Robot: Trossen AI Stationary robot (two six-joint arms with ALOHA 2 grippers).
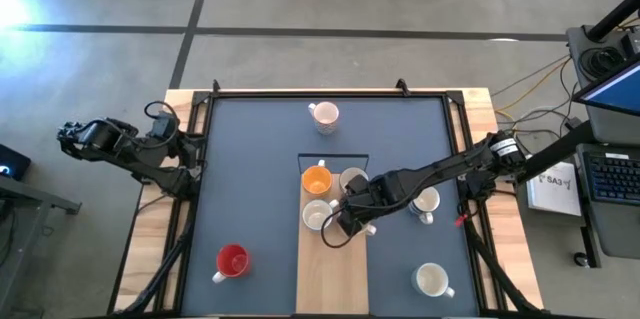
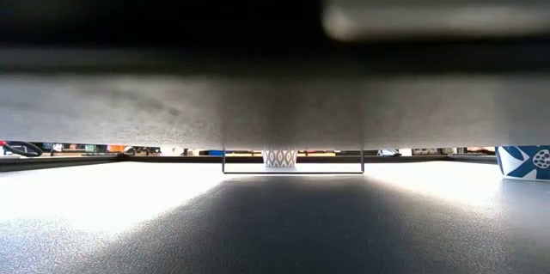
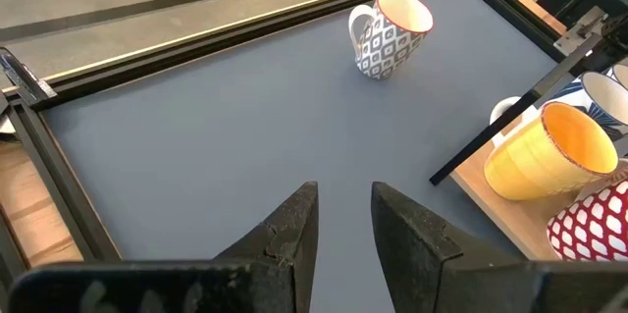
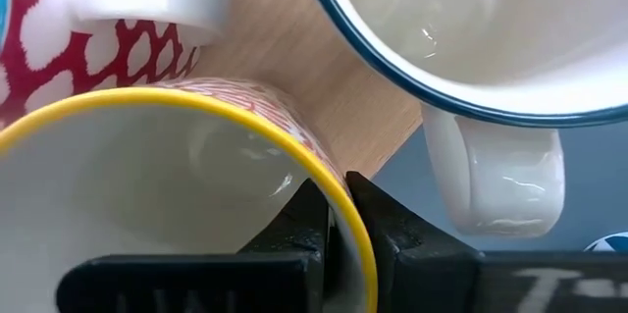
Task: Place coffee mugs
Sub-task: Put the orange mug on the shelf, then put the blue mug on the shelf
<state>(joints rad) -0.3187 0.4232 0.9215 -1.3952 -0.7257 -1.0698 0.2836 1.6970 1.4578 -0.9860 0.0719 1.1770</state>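
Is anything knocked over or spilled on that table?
Nothing stands out. Every mug in view sits upright: the orange mug on the wooden board, the red mug on the grey mat. The right gripper pinches the rim of a yellow-rimmed mug; no spills show.

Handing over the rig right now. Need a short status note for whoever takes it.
Left gripper: open, empty, waiting at the table's left edge.
Right gripper: shut on the rim of the yellow-rimmed mug, over the wooden board.
Also on the board: orange mug and blue-rimmed mug.
On the mat: red mug, patterned mug, white mug under the right arm, white mug at front right.
Left to do: release the held mug once seated (cannot tell yet), then probably the four mat mugs.
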